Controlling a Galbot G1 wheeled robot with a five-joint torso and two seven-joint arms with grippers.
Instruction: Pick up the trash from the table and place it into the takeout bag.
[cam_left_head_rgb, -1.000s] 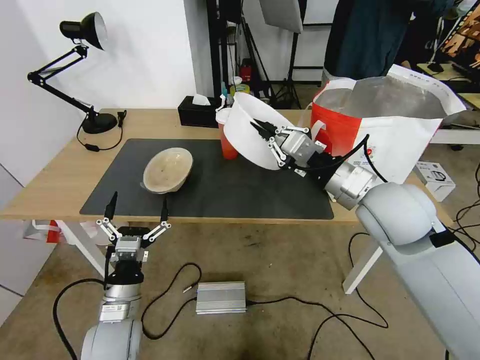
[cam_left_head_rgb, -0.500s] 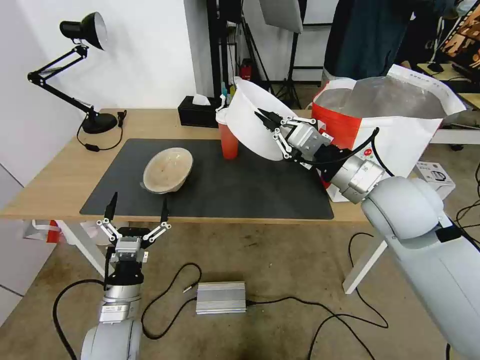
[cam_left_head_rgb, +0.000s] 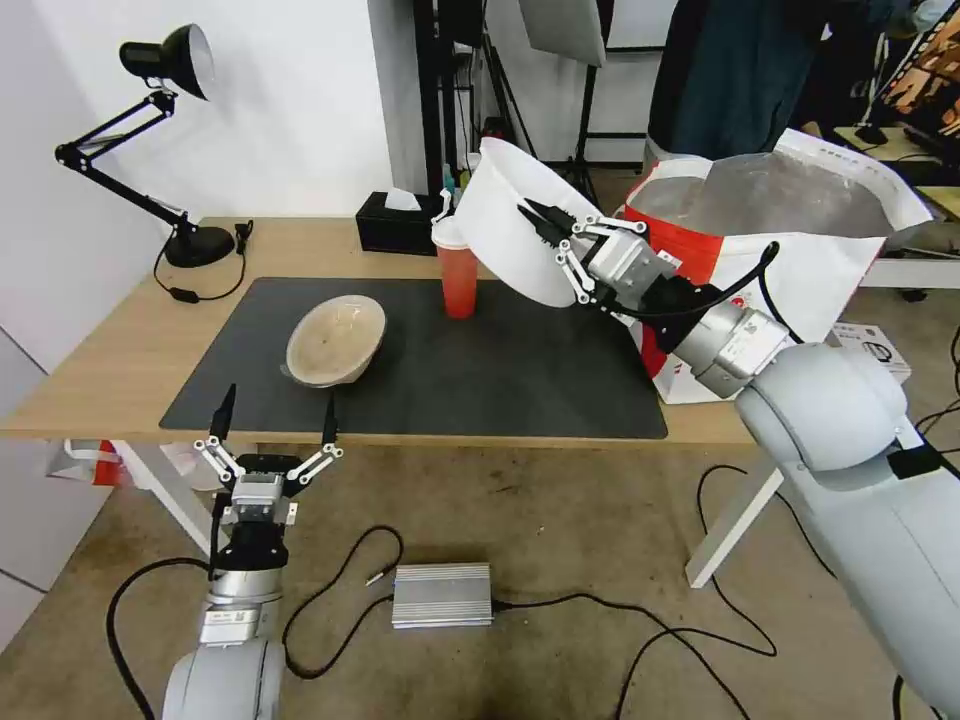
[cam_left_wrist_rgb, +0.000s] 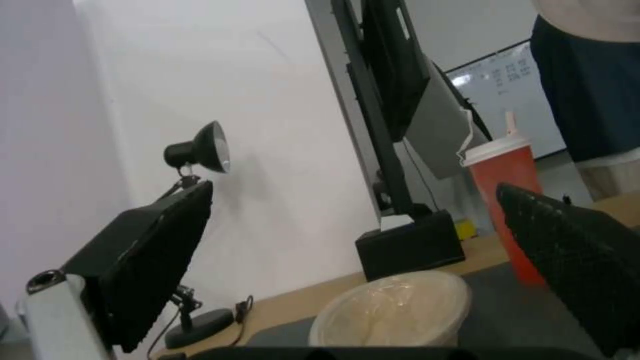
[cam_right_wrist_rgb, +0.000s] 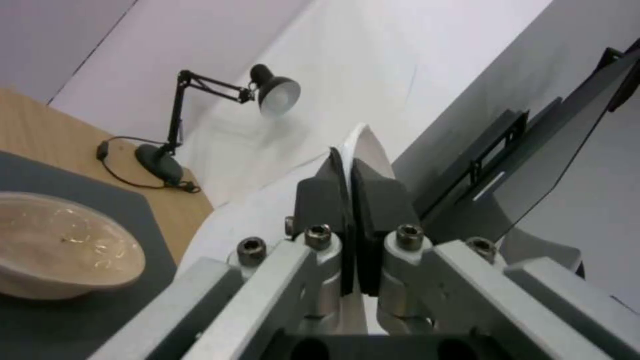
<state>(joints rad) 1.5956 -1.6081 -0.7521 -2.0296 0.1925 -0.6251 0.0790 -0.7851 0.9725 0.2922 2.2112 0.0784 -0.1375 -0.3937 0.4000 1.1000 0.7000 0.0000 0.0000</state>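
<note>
My right gripper (cam_left_head_rgb: 534, 220) is shut on the rim of the round white bowl (cam_left_head_rgb: 500, 225), holding it tilted in the air above the table, just left of the takeout bag (cam_left_head_rgb: 790, 270). In the right wrist view the pads (cam_right_wrist_rgb: 370, 200) pinch the bowl's white edge (cam_right_wrist_rgb: 363, 145). The red drink cup (cam_left_head_rgb: 458, 275) with white lid stands on the dark mat (cam_left_head_rgb: 520, 370) behind the lifted bowl. The shallow beige bowl (cam_left_head_rgb: 335, 338) rests tilted on the mat's left part, also seen as the beige bowl (cam_left_wrist_rgb: 393, 312). My left gripper (cam_left_head_rgb: 272, 420) is held open in front of the table's front edge, higher than the table top.
A black desk lamp (cam_left_head_rgb: 165, 60) and black tissue box (cam_left_head_rgb: 395, 225) stand along the back of the light-wood table (cam_left_head_rgb: 120, 340). A small white box (cam_left_head_rgb: 870, 355) lies right of the bag. A silver power brick (cam_left_head_rgb: 442, 595) and cables lie on the floor.
My right gripper has lifted the white bowl higher and carried it right, toward the takeout bag. The left arm, cup and beige bowl have not moved.
</note>
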